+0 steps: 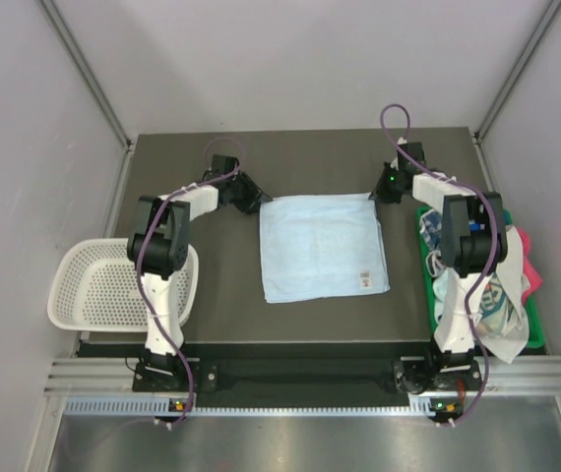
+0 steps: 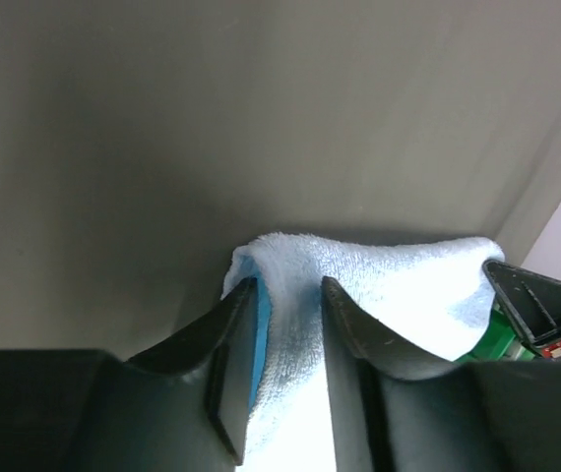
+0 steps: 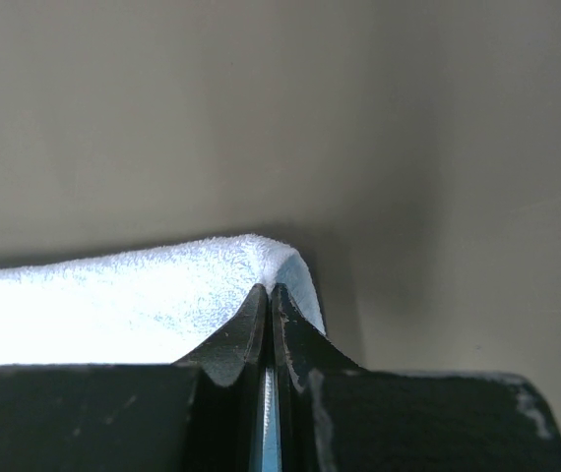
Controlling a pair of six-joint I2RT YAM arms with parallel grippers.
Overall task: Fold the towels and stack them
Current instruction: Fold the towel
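Right gripper (image 3: 269, 291) pinching pale blue towel (image 1: 322, 246) corner, left gripper (image 2: 288, 285) parted around another, seemingly loose.

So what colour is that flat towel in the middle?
Pale blue towel, clearest in the top view.

A dark grey, matte rectangular table top (image 1: 221, 295) carries a pale blue terry towel (image 1: 322, 246). The towel is spread out as a rough square at the middle. A small white label (image 1: 365, 277) shows by its near right corner. A white plastic mesh basket (image 1: 98, 285) sits at the table's left edge, overhanging it. A green tray (image 1: 535, 329) lies along the right edge.
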